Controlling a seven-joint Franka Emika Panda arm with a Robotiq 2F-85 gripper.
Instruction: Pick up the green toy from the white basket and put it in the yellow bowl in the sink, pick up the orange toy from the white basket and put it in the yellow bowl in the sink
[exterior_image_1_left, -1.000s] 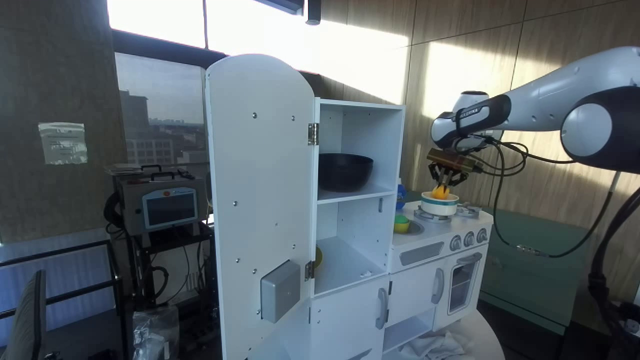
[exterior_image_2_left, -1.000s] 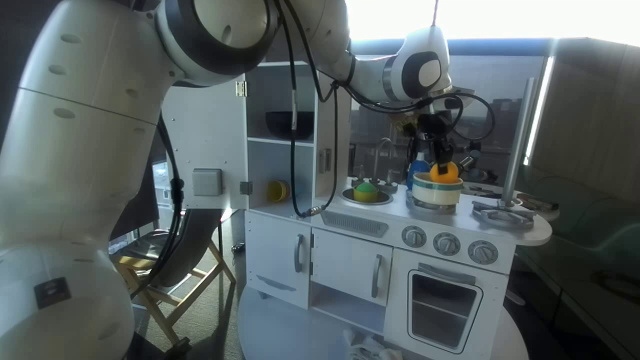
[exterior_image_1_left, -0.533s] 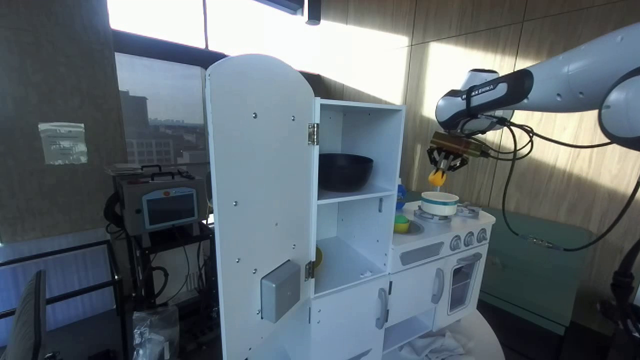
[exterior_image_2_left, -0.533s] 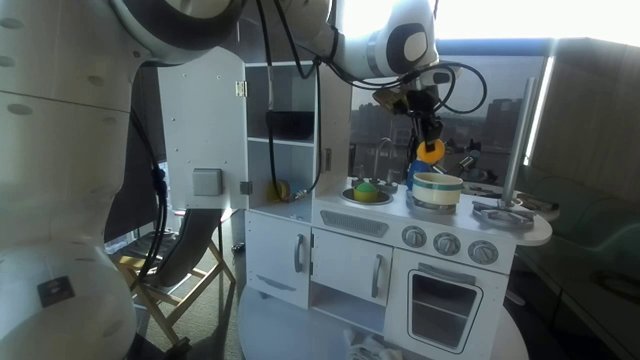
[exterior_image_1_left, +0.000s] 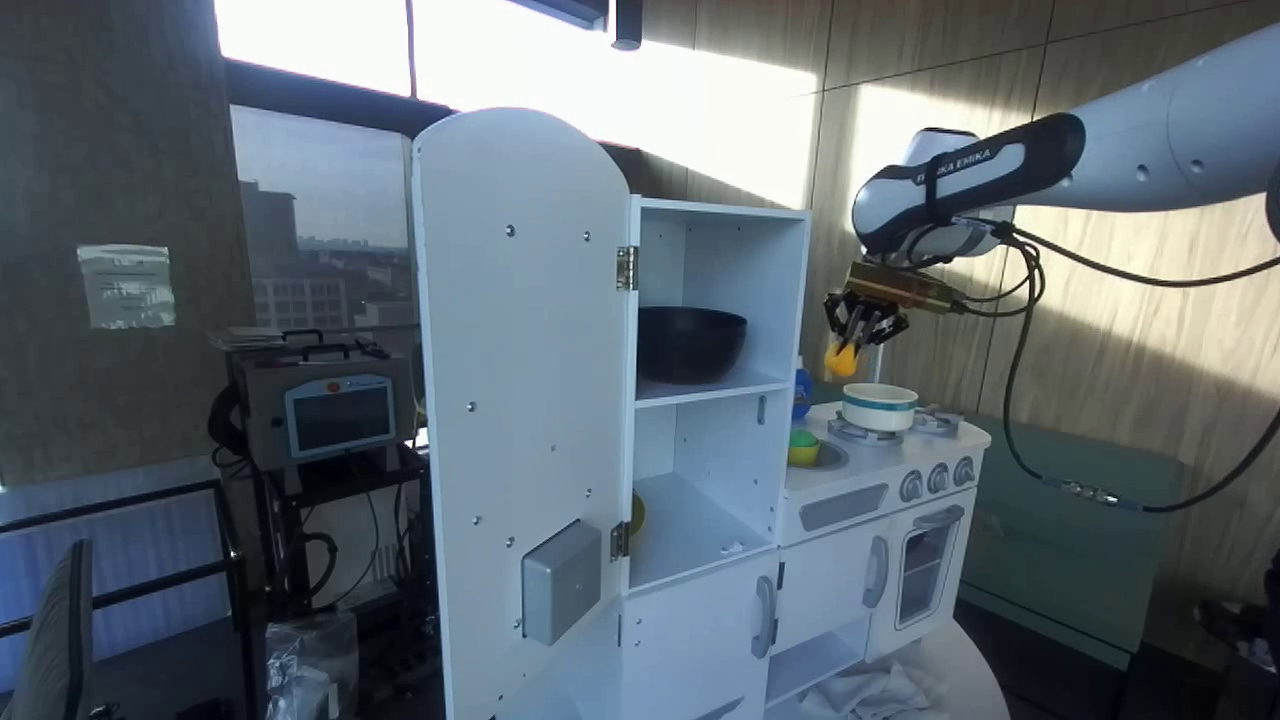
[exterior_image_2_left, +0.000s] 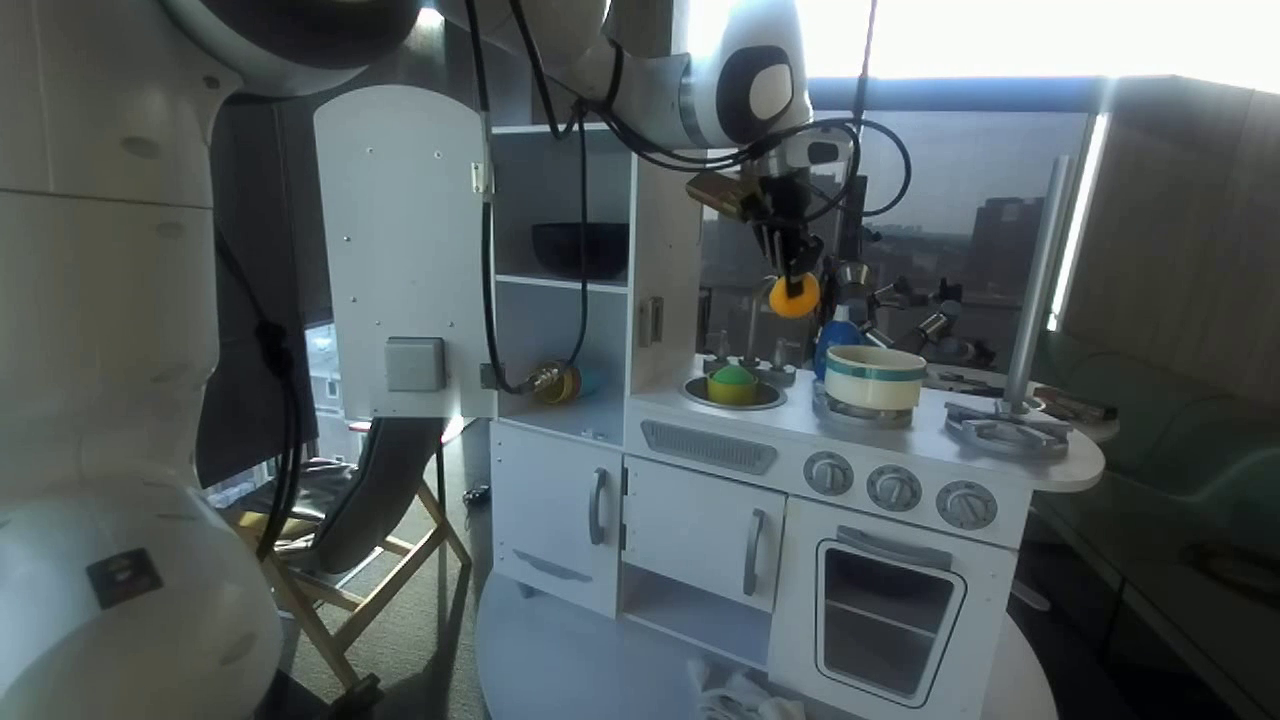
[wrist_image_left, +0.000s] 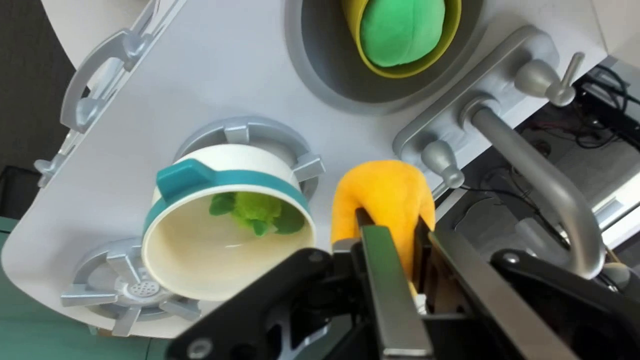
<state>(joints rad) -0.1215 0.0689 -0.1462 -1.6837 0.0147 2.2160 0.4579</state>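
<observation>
My gripper (wrist_image_left: 392, 222) is shut on the orange toy (wrist_image_left: 382, 182), its fingers pressing into the toy's soft sides. In both exterior views the toy (exterior_image_2_left: 797, 300) hangs in the air above the counter, between the basket and the sink. The white basket, a white pot-like tub with a teal band (exterior_image_1_left: 880, 405), sits on a burner; the wrist view shows a leafy light-green item (wrist_image_left: 255, 207) inside it. The green toy (wrist_image_left: 402, 32) rests in the yellow bowl (wrist_image_left: 397, 71), which stands in the round grey sink (wrist_image_left: 330, 82).
A grey faucet (wrist_image_left: 540, 165) rises behind the sink, with a blue bottle (exterior_image_2_left: 836, 335) nearby. The tall cabinet holds a black bowl (exterior_image_1_left: 690, 345) and a yellow container (exterior_image_2_left: 556, 384); its door (exterior_image_1_left: 520, 350) stands wide. A metal pole (exterior_image_2_left: 1038, 290) rises by the right burner.
The orange toy has come up out of the white basket in my gripper and moved sideways toward the sink. The green toy, bowl and basket have stayed where they were.
</observation>
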